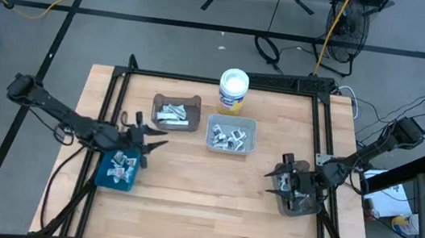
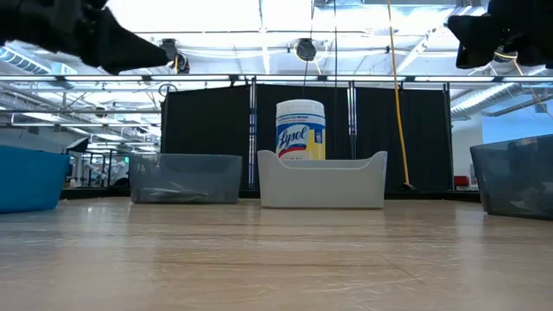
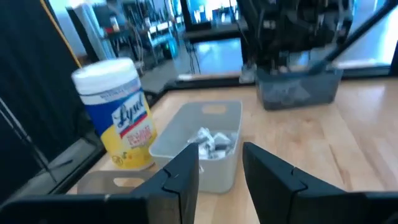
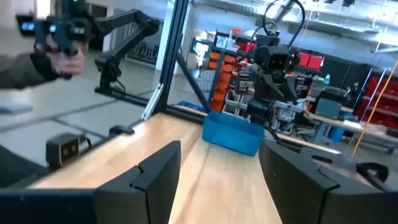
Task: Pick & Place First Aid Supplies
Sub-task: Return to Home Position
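1. High view. The left pincer (image 1: 142,136) is hanging released and empty well above one end of the blue bin (image 1: 102,177). The right pincer (image 1: 286,181) is hanging released and empty too, over the dark bin (image 1: 298,212) at the edge of the desk (image 1: 201,215). The first aid supplies (image 1: 230,137) are lying sorted inside the white bin (image 1: 233,120), the brown bin (image 1: 178,99) and the blue one. Risk: each pincer is sitting well above the bins, so only a retreat that is dipping low before lifting could be hooking a rim and tipping packets out.

2. Low view. The bins are standing in a row, walls rising well up from the desk. The arms are showing as dark shapes at the top corners, above the rims. The wipes tub (image 2: 300,130) is standing upright behind the white bin. Risk: I am judging the bins light and the wood smooth, so even a glancing touch could be shifting one.

3. Left wrist view. The left fingers (image 3: 180,179) are standing apart with nothing between them, pointing toward the white bin and the tub beside it. Risk: any forward drift would be heading over that bin and at the tall tub, which looks easy to topple.

4. Right wrist view. The right fingers (image 4: 155,169) are apart, nothing held. Across the desk the left arm is hovering over the blue bin. A person's hand (image 4: 60,59) is holding a dark device in the room beyond the desk frame. Risk: a wide outward swing could be reaching toward that person. I am judging an arm-to-arm clash unlikely, the two being well apart.
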Robot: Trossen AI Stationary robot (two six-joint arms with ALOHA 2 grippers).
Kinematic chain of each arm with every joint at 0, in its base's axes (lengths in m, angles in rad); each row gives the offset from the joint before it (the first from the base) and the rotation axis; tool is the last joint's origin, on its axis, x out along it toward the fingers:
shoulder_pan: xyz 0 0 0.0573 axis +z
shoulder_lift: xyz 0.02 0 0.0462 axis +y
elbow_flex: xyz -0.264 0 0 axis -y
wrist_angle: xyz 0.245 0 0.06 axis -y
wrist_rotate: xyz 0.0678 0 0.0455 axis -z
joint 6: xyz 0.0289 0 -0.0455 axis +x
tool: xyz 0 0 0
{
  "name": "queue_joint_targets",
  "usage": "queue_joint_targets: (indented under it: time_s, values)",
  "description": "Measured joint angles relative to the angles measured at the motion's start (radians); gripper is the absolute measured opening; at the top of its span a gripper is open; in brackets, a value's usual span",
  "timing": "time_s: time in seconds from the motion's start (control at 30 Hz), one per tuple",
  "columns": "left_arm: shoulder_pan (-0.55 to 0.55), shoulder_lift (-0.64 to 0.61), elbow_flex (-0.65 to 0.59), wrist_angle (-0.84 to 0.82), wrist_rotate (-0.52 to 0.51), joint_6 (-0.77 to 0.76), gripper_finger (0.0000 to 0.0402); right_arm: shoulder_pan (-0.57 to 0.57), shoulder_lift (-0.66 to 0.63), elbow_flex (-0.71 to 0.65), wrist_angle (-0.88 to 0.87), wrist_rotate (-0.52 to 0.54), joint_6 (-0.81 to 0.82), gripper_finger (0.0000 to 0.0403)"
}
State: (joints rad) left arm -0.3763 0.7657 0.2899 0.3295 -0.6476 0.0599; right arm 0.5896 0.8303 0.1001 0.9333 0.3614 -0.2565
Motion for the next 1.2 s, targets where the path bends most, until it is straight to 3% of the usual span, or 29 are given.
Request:
queue_joint_targets:
  time_s: [0.1,0.27,0.47,0.67,0.73,0.93,1.2]
  values:
    - [0.001,-0.089,-0.081,0.096,0.006,0.045,0.0127,0.000,0.000,0.000,-0.012,0.001,-0.058,0.0212]
    - [0.051,-0.191,-0.193,0.335,0.122,0.193,0.0127,-0.024,0.000,0.000,0.012,0.004,-0.064,0.0212]
    - [0.199,-0.224,-0.223,0.390,0.291,0.209,0.0127,-0.195,0.000,0.000,-0.027,-0.010,0.045,0.0212]
    - [0.330,-0.223,-0.224,0.352,0.433,0.151,0.0127,-0.410,-0.010,0.000,-0.040,-0.235,0.062,0.0212]
    - [0.358,-0.223,-0.224,0.336,0.451,0.126,0.0127,-0.465,-0.033,0.000,-0.054,-0.258,0.048,0.0212]
    - [0.378,-0.243,-0.224,0.240,0.472,0.093,0.0127,-0.488,-0.197,0.000,-0.136,-0.262,0.010,0.0212]
    - [0.367,-0.376,-0.224,0.130,0.464,0.128,0.0127,-0.477,-0.541,-0.002,-0.442,-0.259,0.004,0.0212]
